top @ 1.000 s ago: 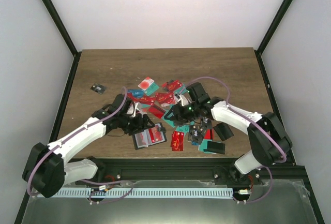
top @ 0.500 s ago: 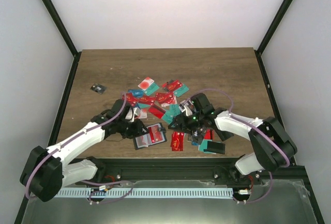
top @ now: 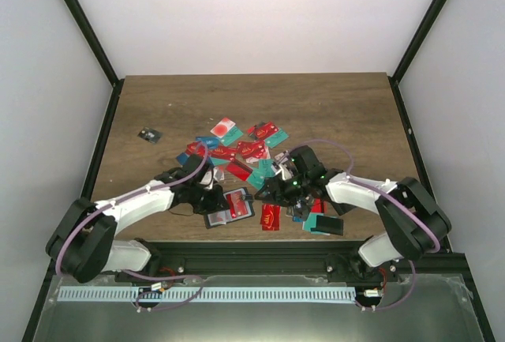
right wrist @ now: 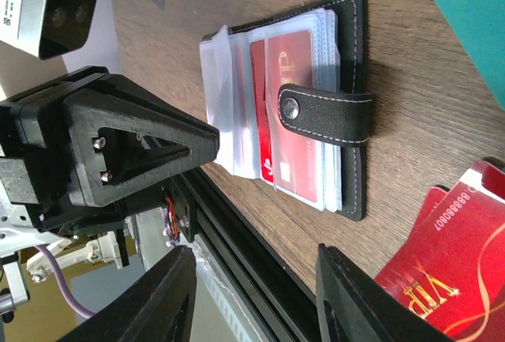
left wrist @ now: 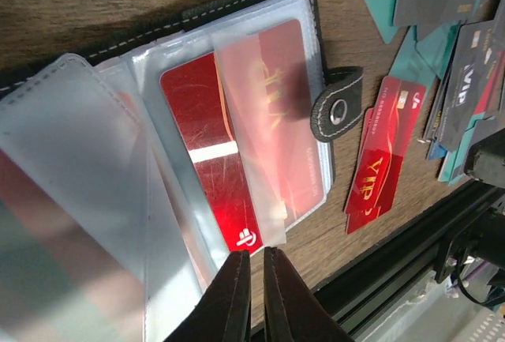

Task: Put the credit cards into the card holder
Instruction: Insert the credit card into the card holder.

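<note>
The card holder (top: 229, 206) is lying open on the table (top: 331, 105), near-left of the scattered credit cards (top: 252, 152). The left gripper (left wrist: 256, 257) is pinching one clear sleeve (left wrist: 252, 121) of the holder at its edge. The right gripper (right wrist: 256, 259) is hovering just right of it, fingers apart.

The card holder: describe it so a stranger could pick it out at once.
On the wooden table, look at the near left edge of the card pile. The card holder lies open there, black with white stitching, clear pockets over a red card; only it has a snap tab.
</note>
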Robot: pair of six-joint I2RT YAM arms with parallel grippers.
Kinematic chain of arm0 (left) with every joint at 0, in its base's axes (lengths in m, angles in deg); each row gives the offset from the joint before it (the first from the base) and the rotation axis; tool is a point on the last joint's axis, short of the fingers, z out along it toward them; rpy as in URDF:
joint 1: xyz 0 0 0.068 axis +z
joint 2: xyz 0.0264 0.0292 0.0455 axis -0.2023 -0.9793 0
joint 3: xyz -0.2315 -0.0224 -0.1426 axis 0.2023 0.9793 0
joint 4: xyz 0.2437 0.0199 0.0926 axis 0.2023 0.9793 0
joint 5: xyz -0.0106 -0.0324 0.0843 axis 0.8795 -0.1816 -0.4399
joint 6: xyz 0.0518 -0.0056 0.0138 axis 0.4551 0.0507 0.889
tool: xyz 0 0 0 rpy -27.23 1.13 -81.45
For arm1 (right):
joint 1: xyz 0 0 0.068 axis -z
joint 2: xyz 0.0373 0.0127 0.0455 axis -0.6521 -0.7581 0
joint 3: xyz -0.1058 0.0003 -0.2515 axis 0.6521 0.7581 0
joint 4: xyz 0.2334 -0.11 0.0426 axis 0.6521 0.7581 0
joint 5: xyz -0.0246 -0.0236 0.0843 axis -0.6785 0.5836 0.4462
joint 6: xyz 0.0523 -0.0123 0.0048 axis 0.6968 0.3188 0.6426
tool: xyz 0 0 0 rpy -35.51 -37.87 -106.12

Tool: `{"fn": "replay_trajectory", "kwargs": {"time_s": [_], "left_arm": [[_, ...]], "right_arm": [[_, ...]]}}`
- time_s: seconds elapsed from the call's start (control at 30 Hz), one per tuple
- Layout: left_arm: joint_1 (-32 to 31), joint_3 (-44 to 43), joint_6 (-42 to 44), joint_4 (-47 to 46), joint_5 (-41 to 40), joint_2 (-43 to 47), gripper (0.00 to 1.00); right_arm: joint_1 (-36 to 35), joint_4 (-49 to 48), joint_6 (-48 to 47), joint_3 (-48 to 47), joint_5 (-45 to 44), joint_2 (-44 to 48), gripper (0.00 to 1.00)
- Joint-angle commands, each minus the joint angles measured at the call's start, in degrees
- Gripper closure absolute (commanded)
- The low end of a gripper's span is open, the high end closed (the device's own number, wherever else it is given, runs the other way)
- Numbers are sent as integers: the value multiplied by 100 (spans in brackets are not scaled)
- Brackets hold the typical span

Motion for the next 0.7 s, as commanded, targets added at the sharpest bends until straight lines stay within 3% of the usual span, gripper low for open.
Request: {"fn": "replay_trajectory", "kwargs": {"time_s": [0.0, 0.67], "left_arm": [[-121, -109, 112, -284, 6, -261, 92], [-464, -113, 212, -314, -746, -1029, 96]], "right_arm": [[-134, -236, 79, -169, 99, -226, 56], [-211, -498, 71, -513, 322, -882, 57]]}}
